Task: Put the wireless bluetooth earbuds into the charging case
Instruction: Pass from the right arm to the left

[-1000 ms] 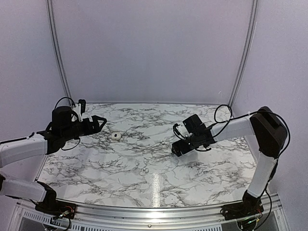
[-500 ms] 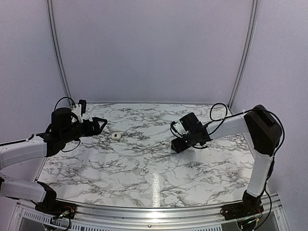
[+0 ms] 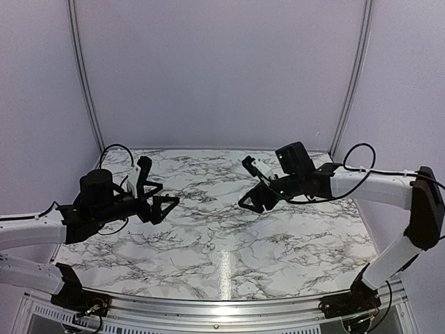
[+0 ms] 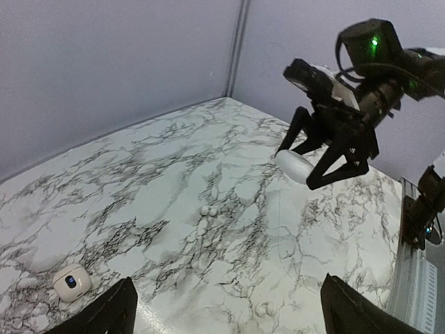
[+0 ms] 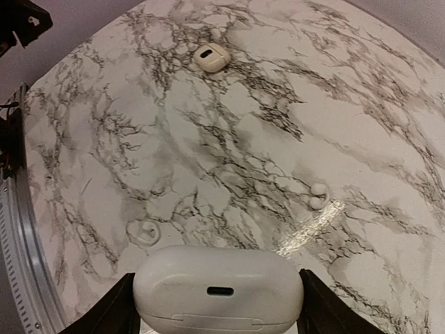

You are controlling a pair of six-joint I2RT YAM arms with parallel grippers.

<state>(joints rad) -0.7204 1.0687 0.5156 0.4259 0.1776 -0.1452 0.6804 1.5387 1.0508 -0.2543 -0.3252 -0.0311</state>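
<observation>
The charging case, a glossy white pebble with a dark slot facing the camera, sits between the fingers of my right gripper, which is shut on it above the marble table. The left wrist view shows that case held in the air by the right gripper. One earbud, white with a dark spot, lies far off on the table and shows again as an earbud near my left finger. My left gripper hangs open and empty over the table. Two more tiny white pieces lie apart below the case.
Grey walls close the table at the back and sides. A metal rail runs along the near edge. In the top view the left gripper and right gripper face each other across the table's middle.
The right gripper closed on the case and lifted it off the table, its arm stretching out. The left arm swung right and turned, now covering the spot where the earbud showed.
</observation>
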